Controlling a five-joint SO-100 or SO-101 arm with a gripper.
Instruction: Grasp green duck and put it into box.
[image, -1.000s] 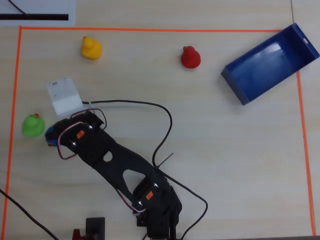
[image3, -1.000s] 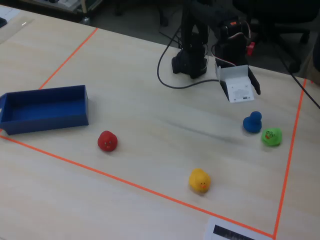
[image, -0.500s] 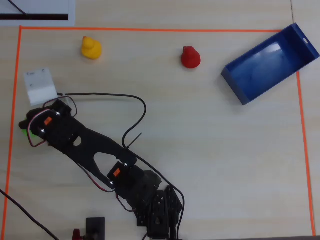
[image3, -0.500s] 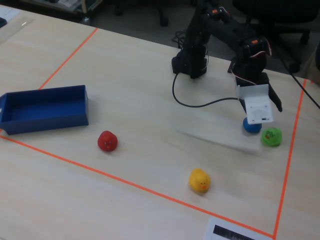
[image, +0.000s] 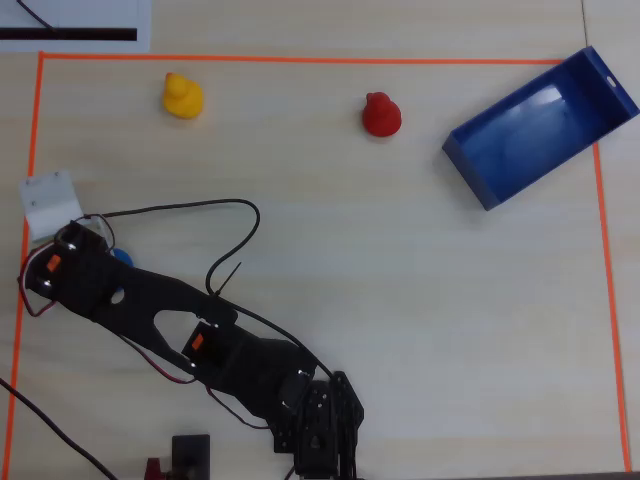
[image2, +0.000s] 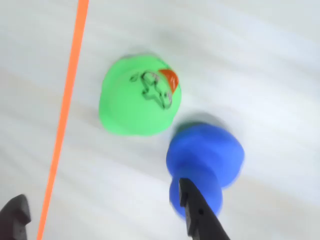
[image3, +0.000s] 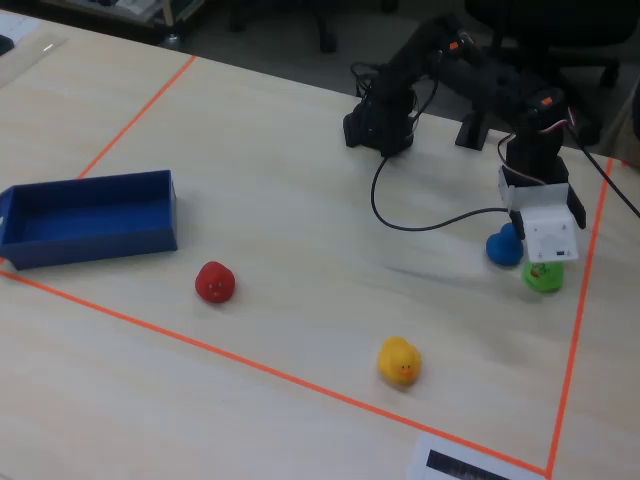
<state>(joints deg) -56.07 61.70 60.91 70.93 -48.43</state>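
The green duck (image2: 140, 97) lies on the table with its red-orange beak up right in the wrist view. It also shows in the fixed view (image3: 543, 277), just below the white wrist camera mount. In the overhead view the arm hides it. My gripper (image2: 105, 215) is open and empty above the table, short of the green duck. Its right finger (image2: 200, 215) overlaps the blue duck (image2: 205, 160), which sits beside the green one. The dark blue box (image: 530, 135) lies far off at the top right of the overhead view, and at the left in the fixed view (image3: 90, 215).
A red duck (image: 381, 115) and a yellow duck (image: 183, 96) stand near the far tape line. Orange tape (image2: 65, 115) runs just left of the green duck. The blue duck peeks out by the arm (image: 121, 257). A black cable (image: 240, 225) loops over the table.
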